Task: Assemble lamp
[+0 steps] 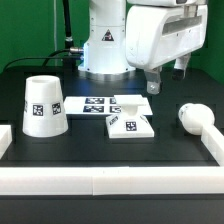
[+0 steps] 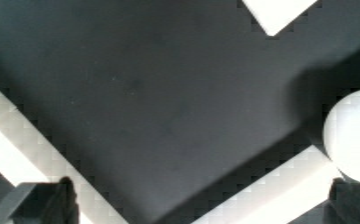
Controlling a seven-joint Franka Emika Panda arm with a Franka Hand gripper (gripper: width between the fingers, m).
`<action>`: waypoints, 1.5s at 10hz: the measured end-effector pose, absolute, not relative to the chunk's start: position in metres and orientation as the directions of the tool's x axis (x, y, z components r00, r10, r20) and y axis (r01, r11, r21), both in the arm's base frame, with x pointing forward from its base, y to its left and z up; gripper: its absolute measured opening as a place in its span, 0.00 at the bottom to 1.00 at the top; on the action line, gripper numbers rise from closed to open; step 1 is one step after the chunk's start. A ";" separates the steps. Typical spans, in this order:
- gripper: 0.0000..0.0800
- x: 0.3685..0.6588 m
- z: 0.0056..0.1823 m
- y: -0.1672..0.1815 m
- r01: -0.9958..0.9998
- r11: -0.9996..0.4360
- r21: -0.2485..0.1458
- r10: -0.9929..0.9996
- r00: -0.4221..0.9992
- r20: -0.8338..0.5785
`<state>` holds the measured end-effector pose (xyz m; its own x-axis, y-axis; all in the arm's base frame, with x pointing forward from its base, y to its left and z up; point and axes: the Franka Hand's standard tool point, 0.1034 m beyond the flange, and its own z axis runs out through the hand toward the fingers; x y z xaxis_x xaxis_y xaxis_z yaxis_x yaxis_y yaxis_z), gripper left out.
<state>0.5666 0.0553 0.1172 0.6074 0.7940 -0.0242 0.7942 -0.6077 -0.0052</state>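
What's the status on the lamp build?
Tool open, empty, above the table. Base, bulb, shade lie apart, none joined. Nothing in the way.

1 shade [image 1: 43, 106], 1 sq base [image 1: 130, 124], 1 bulb [image 1: 195, 117], 1 marker board [image 1: 92, 103]

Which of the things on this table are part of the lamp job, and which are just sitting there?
For the lamp: shade, square base, bulb.
Just there: marker board, white wall around the table.
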 end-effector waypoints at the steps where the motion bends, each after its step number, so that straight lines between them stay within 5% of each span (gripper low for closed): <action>1: 0.88 0.566 0.116 0.052 0.812 -0.584 -0.002 0.811 0.584 -0.022; 4: 0.88 0.546 0.102 0.003 0.832 -0.554 -0.006 0.832 0.554 -0.034; 7: 0.88 0.546 0.101 0.005 0.822 -0.570 -0.006 0.821 0.569 -0.034; 15: 0.88 0.513 0.092 -0.006 0.298 -0.955 -0.016 0.298 0.954 -0.019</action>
<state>0.5128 -0.0058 0.0920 0.9544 0.2979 -0.0190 0.2976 -0.9545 -0.0164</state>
